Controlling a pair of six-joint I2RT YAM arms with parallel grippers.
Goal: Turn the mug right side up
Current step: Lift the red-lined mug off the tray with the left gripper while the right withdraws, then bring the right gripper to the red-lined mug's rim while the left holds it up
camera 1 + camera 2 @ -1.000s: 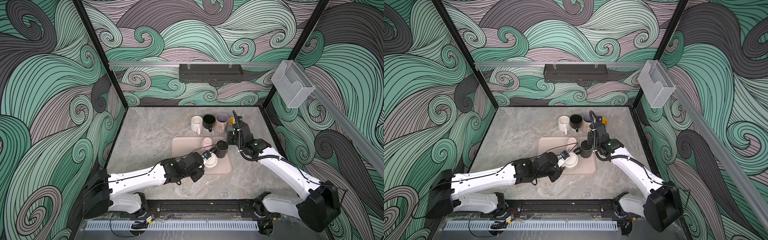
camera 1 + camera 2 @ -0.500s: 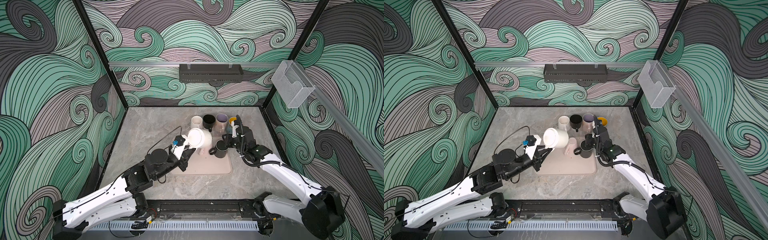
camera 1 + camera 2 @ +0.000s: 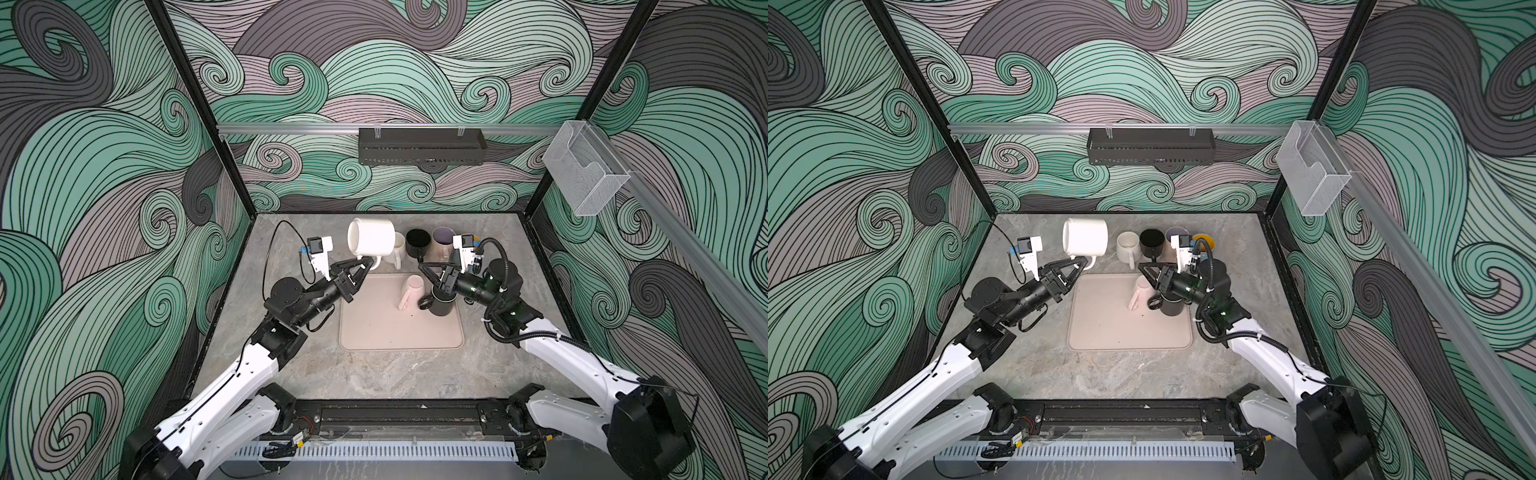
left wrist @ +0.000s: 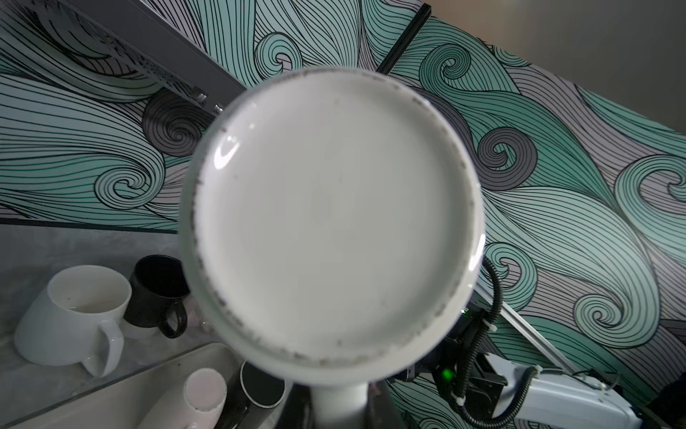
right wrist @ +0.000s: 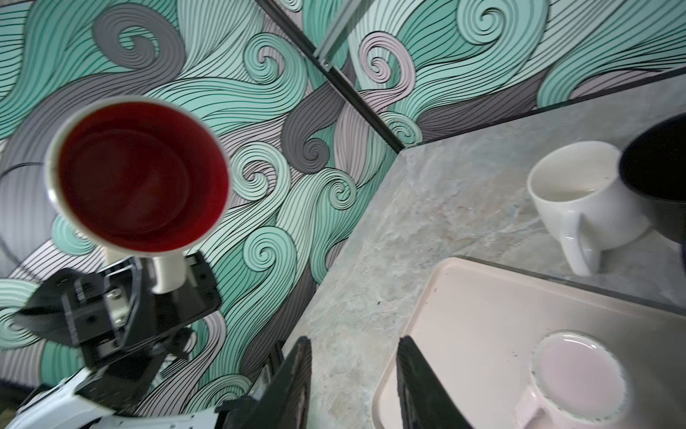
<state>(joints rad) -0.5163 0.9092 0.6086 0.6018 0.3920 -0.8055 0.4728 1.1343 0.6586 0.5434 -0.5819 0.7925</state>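
Above the back left corner of the tray (image 3: 374, 332), we hold the white mug (image 3: 371, 242) aloft by its handle (image 5: 169, 276) in our clamped left claw (image 3: 365, 262), its long axis level, its mouth facing our parted, empty right claw (image 5: 354, 340).

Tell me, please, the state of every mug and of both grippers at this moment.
red-lined white mug, lifted, lying sideways.
left gripper, shut on that mug's handle.
right gripper, open, empty.
pink mug, upside down on the tray.
black mug on the tray, standing; which end is up is hidden.
tapered white mug, upright.
back-row black mug, upright.
lilac mug, upright.
yellow mug, mostly hidden.
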